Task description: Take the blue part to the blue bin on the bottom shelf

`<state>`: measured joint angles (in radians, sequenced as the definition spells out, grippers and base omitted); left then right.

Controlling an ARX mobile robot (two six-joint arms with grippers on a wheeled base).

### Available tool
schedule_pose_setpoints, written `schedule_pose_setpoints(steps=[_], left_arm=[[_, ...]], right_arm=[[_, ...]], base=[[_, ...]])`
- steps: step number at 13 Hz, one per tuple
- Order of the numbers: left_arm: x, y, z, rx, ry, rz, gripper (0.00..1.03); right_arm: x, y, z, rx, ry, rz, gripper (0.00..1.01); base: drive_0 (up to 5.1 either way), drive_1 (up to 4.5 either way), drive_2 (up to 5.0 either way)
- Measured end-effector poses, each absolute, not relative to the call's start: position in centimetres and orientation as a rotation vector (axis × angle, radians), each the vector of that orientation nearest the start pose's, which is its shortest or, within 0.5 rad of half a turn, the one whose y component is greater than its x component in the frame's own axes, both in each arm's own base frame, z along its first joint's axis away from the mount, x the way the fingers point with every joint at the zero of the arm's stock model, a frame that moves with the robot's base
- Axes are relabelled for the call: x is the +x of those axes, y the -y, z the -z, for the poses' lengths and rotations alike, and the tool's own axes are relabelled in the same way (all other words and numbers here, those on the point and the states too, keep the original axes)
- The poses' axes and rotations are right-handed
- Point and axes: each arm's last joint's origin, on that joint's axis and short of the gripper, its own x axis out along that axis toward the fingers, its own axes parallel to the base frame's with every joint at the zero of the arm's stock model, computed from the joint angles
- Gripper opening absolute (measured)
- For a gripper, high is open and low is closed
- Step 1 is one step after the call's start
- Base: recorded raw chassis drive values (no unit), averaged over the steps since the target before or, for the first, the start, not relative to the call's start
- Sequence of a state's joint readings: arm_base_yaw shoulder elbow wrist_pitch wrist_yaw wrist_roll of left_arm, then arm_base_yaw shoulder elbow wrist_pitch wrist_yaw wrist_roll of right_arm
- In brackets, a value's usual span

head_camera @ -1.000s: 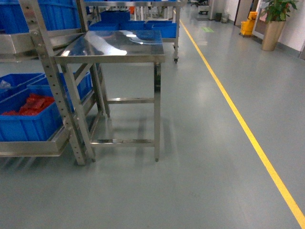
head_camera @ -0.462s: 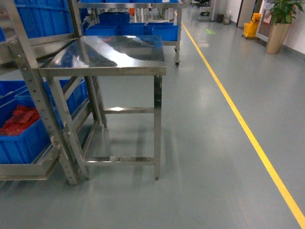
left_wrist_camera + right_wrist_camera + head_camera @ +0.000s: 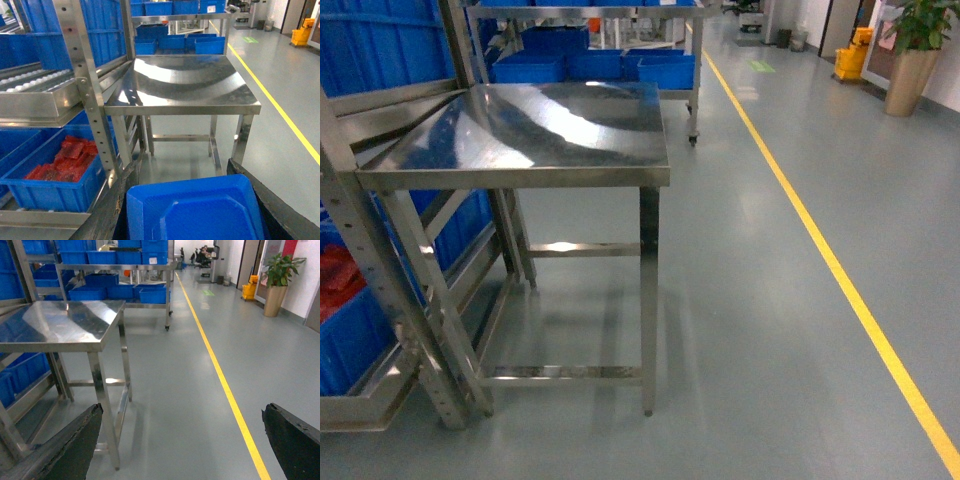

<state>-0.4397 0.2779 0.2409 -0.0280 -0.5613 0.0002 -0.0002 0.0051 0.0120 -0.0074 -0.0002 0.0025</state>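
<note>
**Blue part riding in the left jaws – how it'll handle at the drop**

Left gripper (image 3: pixel 192 197) first: its jaws are partly closed on the blue part (image 3: pixel 195 215), and the black fingers (image 3: pixel 107 212) look pressed against both side edges, so I read it as gripped. The contact itself is right at the frame edge, so I can't be sure. The right gripper (image 3: pixel 177 445) has its jaws wide open with only floor (image 3: pixel 200 405) between them.

The part looks like a moulded plastic tray with a raised rim and a glossy face. My guess is it's light, fairly stiff across the rim but flexy in the flat middle, and slick. So holding it edge to edge on the rim is the sane grip. Squeeze too hard and it may bow and pop out.

Going outward in the left wrist view, the steel surface (image 3: pixel 185 82) is at 12 o'clock. The rack post (image 3: pixel 90 105) is at about 10. Beyond it, at 9, a blue bin (image 3: pixel 50 192) with red pieces (image 3: pixel 65 160) in it sits on the bottom shelf (image 3: pixel 40 218). There's more blue further left, so I can't tell which bin is the target.

The head view shows neither gripper.
</note>
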Motion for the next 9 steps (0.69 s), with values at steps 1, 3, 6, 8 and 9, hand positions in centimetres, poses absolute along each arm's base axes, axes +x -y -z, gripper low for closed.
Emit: schedule_pose_setpoints(steps=[1,3,6,8,9], left_arm=[[10.16,3.07,-22.09,0.031,-0.056,-0.122,0.44],[10.17,3.08,-22.1,0.031,-0.056,-0.122,0.44],[10.17,3.08,-22.1,0.03,-0.055,-0.121,0.44],[10.17,3.08,-22.13,0.029,-0.052,-0.121,0.44],[10.21,3.1,-22.0,0.035,-0.064,-0.123,0.44]], right_arm=[[9.73,0.0,-16.7,0.002,0.005,0.0,0.98],[9.73,0.0,-16.67,0.002,0.001,0.0,0.98],[9.73,0.0,-16.71,0.002,0.006,0.0,0.98],[9.73,0.0,-16.69,0.002,0.003,0.0,0.98],[9.73,0.0,-16.64,0.002,-0.001,0.0,0.98]], base=[[0.0,4.22,-4.2],[0.0,4.22,-4.2],[0.1,4.3,-4.1],[0.1,4.3,-4.1],[0.1,4.3,-4.1]])
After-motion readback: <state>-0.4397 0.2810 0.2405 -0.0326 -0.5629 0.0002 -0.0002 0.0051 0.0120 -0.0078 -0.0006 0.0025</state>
